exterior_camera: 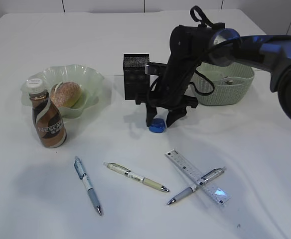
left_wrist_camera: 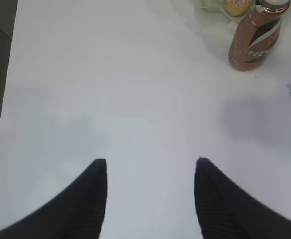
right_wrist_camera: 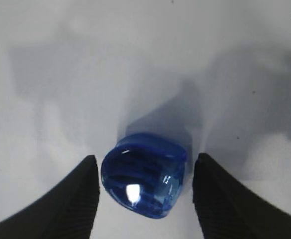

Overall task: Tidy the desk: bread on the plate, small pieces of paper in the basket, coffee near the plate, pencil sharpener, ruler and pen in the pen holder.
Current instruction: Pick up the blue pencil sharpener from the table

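Two claws open | right claw (right_wrist_camera: 144, 191) straddles blue pencil sharpener (right_wrist_camera: 144, 180) on worktop (exterior_camera: 135, 219), fingers apart from it, before black pen holder (exterior_camera: 135, 77) | left claw (left_wrist_camera: 150, 194) empty over bare worktop, near coffee bottle (left_wrist_camera: 254, 36)

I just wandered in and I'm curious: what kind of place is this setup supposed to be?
Probably a mock desk for robot practice: a bare white table holding pens, a ruler and a black pen holder, plus a snack plate with bread and bottled coffee.
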### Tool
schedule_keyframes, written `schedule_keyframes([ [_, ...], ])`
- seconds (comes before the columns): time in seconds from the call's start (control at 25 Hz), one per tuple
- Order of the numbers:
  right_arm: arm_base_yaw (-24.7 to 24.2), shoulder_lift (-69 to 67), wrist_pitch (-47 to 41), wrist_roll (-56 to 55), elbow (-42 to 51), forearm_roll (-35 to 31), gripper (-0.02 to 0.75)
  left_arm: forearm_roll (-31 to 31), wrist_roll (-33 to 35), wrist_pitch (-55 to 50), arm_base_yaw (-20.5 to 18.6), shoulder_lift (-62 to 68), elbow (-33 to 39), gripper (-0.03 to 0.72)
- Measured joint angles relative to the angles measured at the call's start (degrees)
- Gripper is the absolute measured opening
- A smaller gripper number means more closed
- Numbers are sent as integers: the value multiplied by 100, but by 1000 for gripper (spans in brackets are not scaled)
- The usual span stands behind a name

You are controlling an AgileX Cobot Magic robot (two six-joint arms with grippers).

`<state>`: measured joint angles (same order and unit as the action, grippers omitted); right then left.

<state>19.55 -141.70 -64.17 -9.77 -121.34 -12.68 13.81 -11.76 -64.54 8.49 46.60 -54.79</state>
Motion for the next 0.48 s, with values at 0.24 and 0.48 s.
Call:
schedule_keyframes([
  [0.24,0,-62,0,0,0,-10,472,0,0,0,0,0,0,394],
  [0.48,0,-75,0,0,0,-10,472,0,0,0,0,0,0,394],
])
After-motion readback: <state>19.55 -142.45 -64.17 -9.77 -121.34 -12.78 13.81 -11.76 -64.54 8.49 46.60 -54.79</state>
